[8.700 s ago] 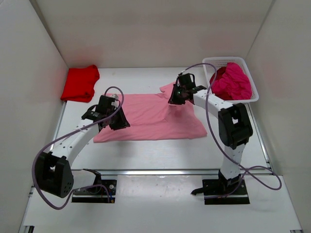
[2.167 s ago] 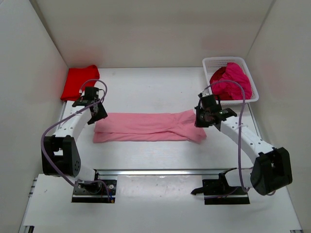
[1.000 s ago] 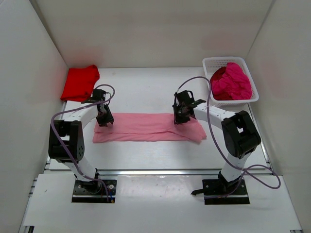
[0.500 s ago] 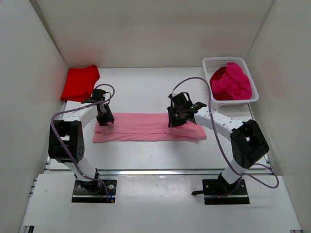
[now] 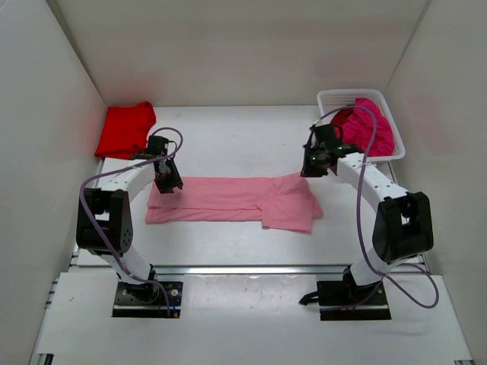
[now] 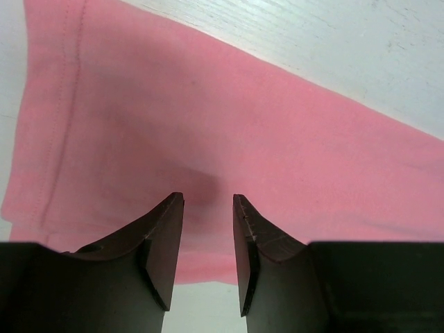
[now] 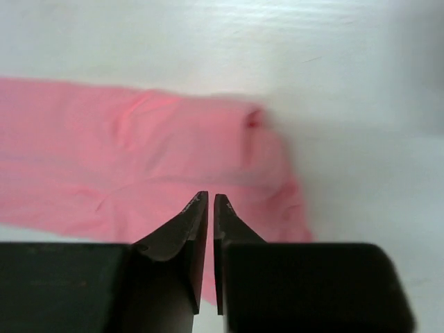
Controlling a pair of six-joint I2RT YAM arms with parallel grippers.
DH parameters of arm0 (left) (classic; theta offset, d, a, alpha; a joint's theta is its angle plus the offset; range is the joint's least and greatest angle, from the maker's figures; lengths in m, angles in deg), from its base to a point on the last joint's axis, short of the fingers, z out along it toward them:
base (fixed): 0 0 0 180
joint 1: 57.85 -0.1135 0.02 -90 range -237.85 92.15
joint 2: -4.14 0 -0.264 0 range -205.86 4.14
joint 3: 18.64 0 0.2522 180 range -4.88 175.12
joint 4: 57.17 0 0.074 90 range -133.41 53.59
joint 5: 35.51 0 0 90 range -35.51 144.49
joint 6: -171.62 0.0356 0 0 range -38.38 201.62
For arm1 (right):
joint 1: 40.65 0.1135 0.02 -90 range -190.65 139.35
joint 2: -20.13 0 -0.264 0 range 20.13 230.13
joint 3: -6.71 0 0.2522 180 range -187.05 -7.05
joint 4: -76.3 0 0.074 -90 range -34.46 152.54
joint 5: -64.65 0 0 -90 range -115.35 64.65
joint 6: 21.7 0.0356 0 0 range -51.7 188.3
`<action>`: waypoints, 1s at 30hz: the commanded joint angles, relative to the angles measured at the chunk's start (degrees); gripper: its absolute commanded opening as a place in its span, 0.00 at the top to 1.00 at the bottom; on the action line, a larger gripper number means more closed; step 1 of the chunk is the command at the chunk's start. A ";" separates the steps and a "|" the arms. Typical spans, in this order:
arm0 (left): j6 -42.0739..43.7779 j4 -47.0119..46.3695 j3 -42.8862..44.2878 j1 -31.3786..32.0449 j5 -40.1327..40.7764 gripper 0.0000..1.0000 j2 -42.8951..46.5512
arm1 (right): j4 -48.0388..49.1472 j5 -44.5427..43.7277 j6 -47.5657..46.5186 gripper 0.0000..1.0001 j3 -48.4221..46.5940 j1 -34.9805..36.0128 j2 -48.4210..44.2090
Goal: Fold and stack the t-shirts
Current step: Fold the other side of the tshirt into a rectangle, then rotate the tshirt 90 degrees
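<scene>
Light pink t-shirt lies folded into a long, narrow band across the middle of the white surface, running from 9 o'clock to 3 o'clock. Its 3 o'clock end is wider, with a loose flap reaching toward 5 o'clock.

The left hand is at the band's 9 o'clock end, on its far edge. In the left wrist view this hand is released: the two dark fingers stand apart over the cloth, with pink fabric showing in the gap. A stitched hem runs along the shirt's edge at 9 o'clock of the fingers.

The right hand is at about 1 o'clock of the shirt's wide end, between it and the white mesh basket. In the slightly blurred right wrist view this hand is clenched with only a sliver between the tips, and the shirt's end lies beneath it.

The red t-shirt lies folded in the 10 o'clock corner of the surface. The magenta t-shirts are heaped in the basket at 2 o'clock.
</scene>
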State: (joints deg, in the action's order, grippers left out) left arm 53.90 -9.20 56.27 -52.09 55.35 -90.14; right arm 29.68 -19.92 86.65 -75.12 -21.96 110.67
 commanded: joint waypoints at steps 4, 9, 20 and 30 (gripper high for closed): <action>-0.13 -0.73 0.12 0.22 -0.43 0.55 3.13 | 3.42 -0.86 -5.95 0.75 -4.61 -6.56 4.18; 0.21 -0.55 -1.03 1.10 -0.86 0.54 3.49 | 4.21 3.96 -5.70 0.65 -8.03 -8.50 8.59; 0.83 -0.29 -0.68 1.01 -1.48 0.55 3.23 | 3.68 9.51 -3.94 0.74 -5.84 -8.15 10.79; 1.88 -0.55 -0.85 0.75 -0.95 0.55 1.65 | 2.10 7.05 -4.03 1.00 -12.85 -9.12 13.34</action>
State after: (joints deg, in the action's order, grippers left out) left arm 54.68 -9.13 55.57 -51.35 54.65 -89.17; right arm 30.73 -11.61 82.50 -82.29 -30.30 123.24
